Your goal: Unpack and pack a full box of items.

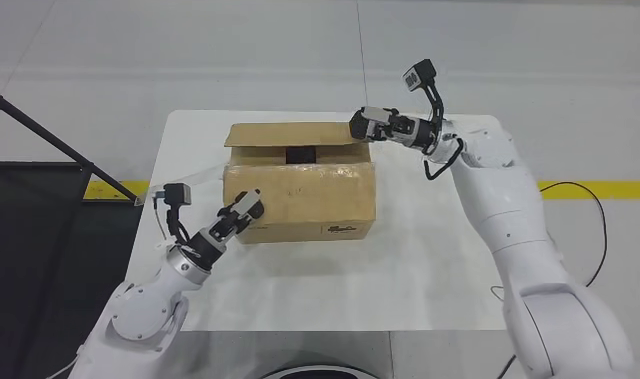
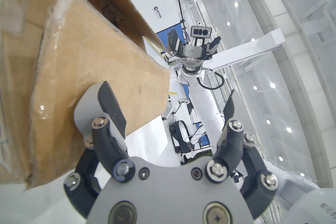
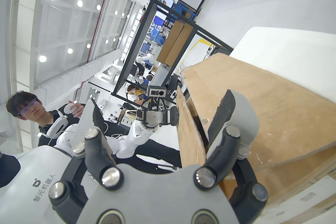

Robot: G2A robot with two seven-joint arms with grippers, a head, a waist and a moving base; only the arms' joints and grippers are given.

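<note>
A brown cardboard box (image 1: pixel 300 194) stands in the middle of the white table (image 1: pixel 430 269). Its top flaps are partly parted, and a dark gap (image 1: pixel 300 155) shows between them. My left gripper (image 1: pixel 243 211) is open at the box's front left corner. In the left wrist view, one finger (image 2: pixel 111 107) of this gripper (image 2: pixel 170 101) rests against a taped flap (image 2: pixel 86 72). My right gripper (image 1: pixel 362 124) is open at the back right corner. In the right wrist view it (image 3: pixel 160 107) straddles a flap's edge (image 3: pixel 189 128), touching nothing that I can see.
A black rack's bar (image 1: pixel 40 139) and a dark mat (image 1: pixel 40 239) lie off the table's left side. Bare table runs in front of the box and to its right.
</note>
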